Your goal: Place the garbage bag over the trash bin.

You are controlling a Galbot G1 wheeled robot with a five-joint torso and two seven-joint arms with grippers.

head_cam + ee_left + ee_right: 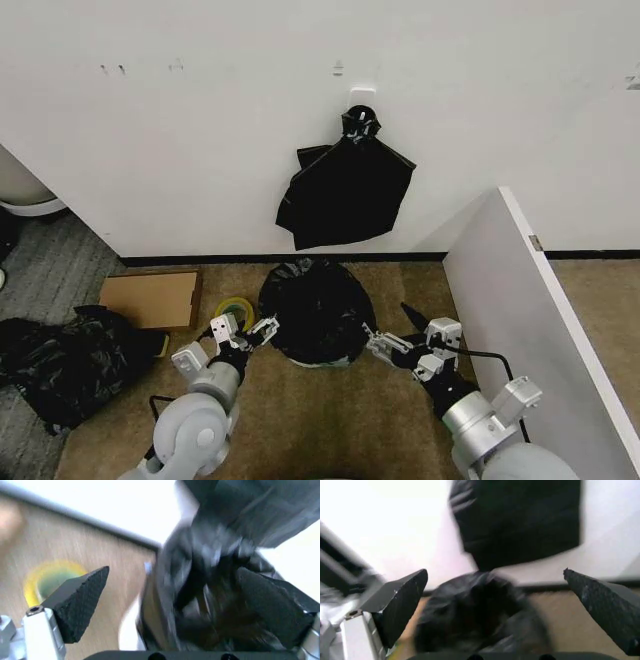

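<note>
At the far left of the head view, a lumpy black heap [55, 365] is seen on the carpet, with a flat cardboard box [150, 298] just beyond it against the white wall [200, 120]. A yellow tape roll [237, 306] is seen between the box and the centre of the frame. The left gripper [246, 336] is held low and left of centre, its fingers spread apart, at the left edge of the garbage bag [315, 308]. In the left wrist view, the black film [210, 592] is seen between the gripper's parted fingers [80, 603]. The bag is draped over the trash bin [322, 362], of which a pale sliver is visible at the base, in the middle of the frame beside the wall. Above it, a bunch of black bags [345, 190] is hung from a wall hook [360, 98]. The right gripper [388, 345] is held open at the bag's right edge. A white partition [520, 300] is seen along the right side.
</note>
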